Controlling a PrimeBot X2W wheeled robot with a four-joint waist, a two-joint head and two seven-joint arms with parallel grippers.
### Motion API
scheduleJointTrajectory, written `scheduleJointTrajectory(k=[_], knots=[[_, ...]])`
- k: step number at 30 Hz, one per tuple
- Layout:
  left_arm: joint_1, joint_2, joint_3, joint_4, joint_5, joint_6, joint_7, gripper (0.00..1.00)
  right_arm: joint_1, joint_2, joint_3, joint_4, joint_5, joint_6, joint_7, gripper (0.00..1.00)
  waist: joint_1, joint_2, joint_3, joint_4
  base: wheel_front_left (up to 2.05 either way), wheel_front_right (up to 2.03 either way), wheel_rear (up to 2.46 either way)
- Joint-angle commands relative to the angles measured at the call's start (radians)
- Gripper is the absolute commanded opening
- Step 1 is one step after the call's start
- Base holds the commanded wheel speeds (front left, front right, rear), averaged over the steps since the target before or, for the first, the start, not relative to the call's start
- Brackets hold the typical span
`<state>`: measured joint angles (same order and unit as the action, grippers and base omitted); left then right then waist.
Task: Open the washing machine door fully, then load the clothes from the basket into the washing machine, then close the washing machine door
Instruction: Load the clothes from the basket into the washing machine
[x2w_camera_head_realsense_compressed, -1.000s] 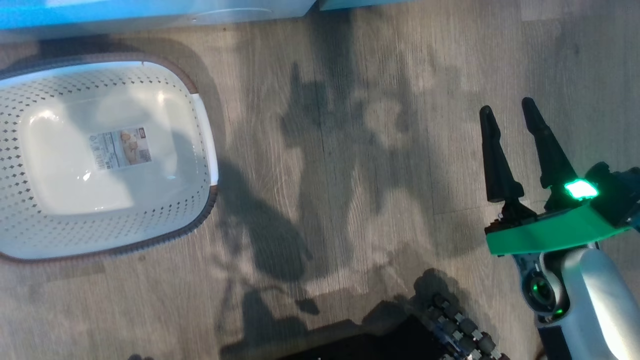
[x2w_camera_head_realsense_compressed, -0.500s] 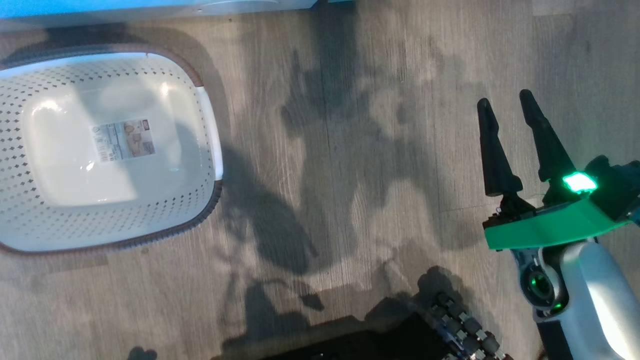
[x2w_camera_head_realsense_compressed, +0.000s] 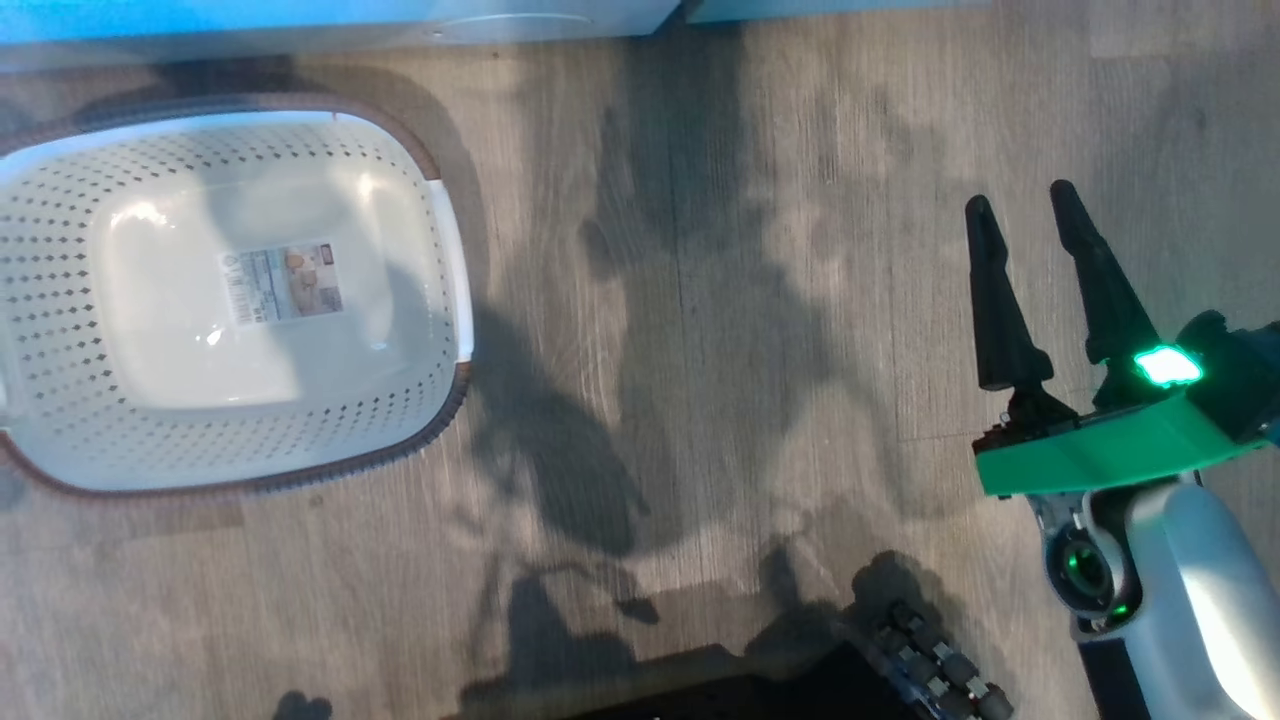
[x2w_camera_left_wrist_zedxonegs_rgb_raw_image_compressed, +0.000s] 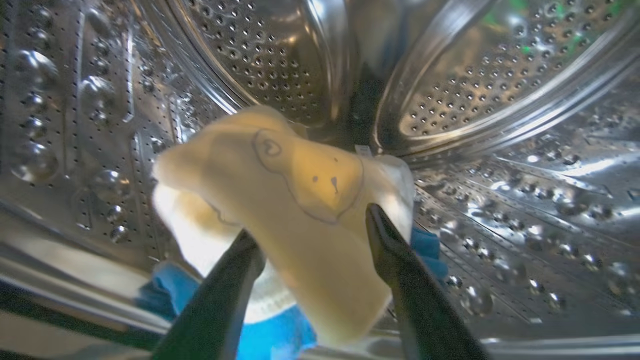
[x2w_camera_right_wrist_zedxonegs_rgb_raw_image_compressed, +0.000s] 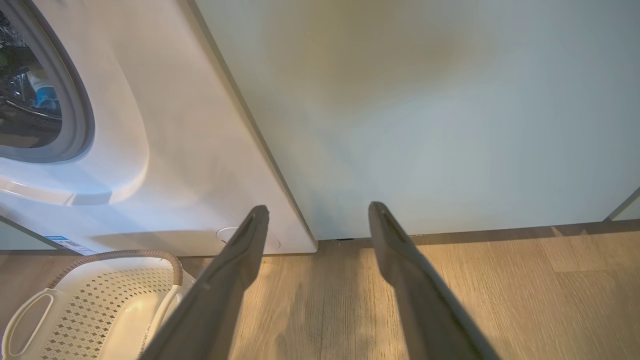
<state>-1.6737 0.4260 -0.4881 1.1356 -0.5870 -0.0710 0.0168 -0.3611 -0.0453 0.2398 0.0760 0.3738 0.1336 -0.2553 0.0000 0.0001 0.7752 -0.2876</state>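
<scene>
My left gripper (x2w_camera_left_wrist_zedxonegs_rgb_raw_image_compressed: 310, 222) is inside the steel drum (x2w_camera_left_wrist_zedxonegs_rgb_raw_image_compressed: 500, 75) of the washing machine (x2w_camera_right_wrist_zedxonegs_rgb_raw_image_compressed: 190, 150). Its fingers are spread wide, with the cream-yellow clothes (x2w_camera_left_wrist_zedxonegs_rgb_raw_image_compressed: 280, 190) bulging between them and a blue piece (x2w_camera_left_wrist_zedxonegs_rgb_raw_image_compressed: 280, 340) lying below. The basket (x2w_camera_head_realsense_compressed: 455, 390) stands on the floor before the machine, holding nothing but its label sticker (x2w_camera_head_realsense_compressed: 285, 283); it also shows as the basket (x2w_camera_right_wrist_zedxonegs_rgb_raw_image_compressed: 100, 310) in the right wrist view. My right gripper (x2w_camera_head_realsense_compressed: 1020, 198) hovers open over the floor to the right, with nothing between its fingers (x2w_camera_right_wrist_zedxonegs_rgb_raw_image_compressed: 317, 207). The washing machine door is out of view.
The grey gasket (x2w_camera_right_wrist_zedxonegs_rgb_raw_image_compressed: 80, 125) rings the open porthole. A small round white panel cover (x2w_camera_right_wrist_zedxonegs_rgb_raw_image_compressed: 248, 237) sits low on the machine's front. A pale green cabinet (x2w_camera_right_wrist_zedxonegs_rgb_raw_image_compressed: 425, 100) stands right of it. My wheeled base (x2w_camera_head_realsense_compressed: 935, 665) shows at the bottom edge.
The head camera has swung, so the whole picture has slid to the right. The right gripper stays open in about the same pose.
</scene>
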Motion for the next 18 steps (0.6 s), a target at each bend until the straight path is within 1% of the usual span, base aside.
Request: scheduleJointTrajectory(k=[1, 5, 12, 18], knots=[[-0.009, 0.032, 0.012, -0.022, -0.003, -0.002, -0.001, 1.0, 0.015, -0.005, 0.01, -0.023, -0.01, -0.003, -0.006, 1.0, 0.0, -0.0001, -0.006, 0.006, 0.0, 0.0, 0.0], [0.019, 0.02, 0.013, -0.031, -0.018, -0.009, -0.009, 1.0, 0.017, -0.005, 0.005, -0.023, -0.019, -0.003, -0.006, 1.0, 0.0, -0.0001, -0.023, 0.019, 0.0, 0.0, 0.0], [0.116, -0.003, 0.017, -0.071, -0.039, -0.004, -0.065, 1.0, 0.03, -0.005, -0.016, -0.02, -0.038, -0.003, -0.006, 1.0, 0.0, -0.0001, -0.063, 0.04, 0.0, 0.0, 0.0], [0.224, -0.017, 0.004, -0.144, -0.029, 0.031, -0.151, 1.0, 0.047, -0.005, -0.039, -0.017, -0.055, -0.003, -0.006, 1.0, 0.0, -0.0001, -0.101, 0.063, 0.0, 0.0, 0.0]])
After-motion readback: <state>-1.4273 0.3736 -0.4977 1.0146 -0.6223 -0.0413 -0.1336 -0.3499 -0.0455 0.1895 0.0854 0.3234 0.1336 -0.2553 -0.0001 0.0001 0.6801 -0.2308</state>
